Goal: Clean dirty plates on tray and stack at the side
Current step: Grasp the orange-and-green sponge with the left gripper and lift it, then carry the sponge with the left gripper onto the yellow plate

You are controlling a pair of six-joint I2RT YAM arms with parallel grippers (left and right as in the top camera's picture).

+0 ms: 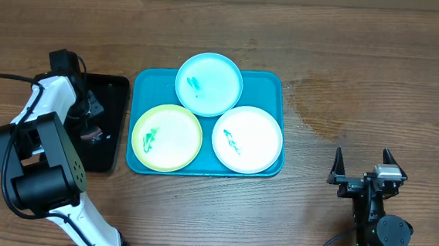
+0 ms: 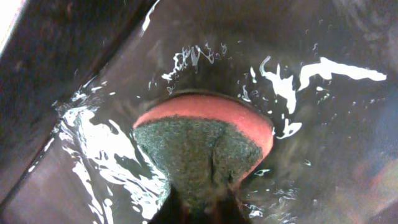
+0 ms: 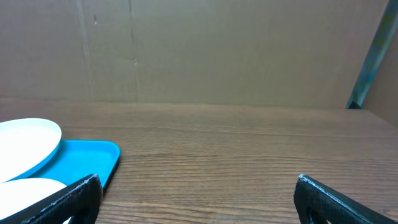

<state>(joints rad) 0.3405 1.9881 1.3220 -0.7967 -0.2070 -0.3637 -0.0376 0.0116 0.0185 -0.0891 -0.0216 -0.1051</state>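
Observation:
Three plates lie on the turquoise tray point(image 1: 272, 84): a pale cyan plate point(image 1: 209, 83) at the back, a yellow-green plate point(image 1: 166, 137) at front left and a white plate point(image 1: 248, 139) at front right. Each carries a small green or teal smear. My left gripper point(image 1: 91, 126) is down in the black tray point(image 1: 117, 92), left of the turquoise one. In the left wrist view it point(image 2: 202, 205) is shut on a red sponge point(image 2: 199, 143), whose dark scouring face is towards the camera. My right gripper point(image 1: 364, 160) stands open over bare wood, right of the tray, holding nothing.
The black tray's floor point(image 2: 348, 143) is wet, with glinting water around the sponge. In the right wrist view the turquoise tray's corner point(image 3: 93, 155) and a pale plate rim point(image 3: 25, 140) lie at the left, bare wood between my right gripper's point(image 3: 196, 186) fingers. A cardboard wall point(image 3: 217, 50) closes the back.

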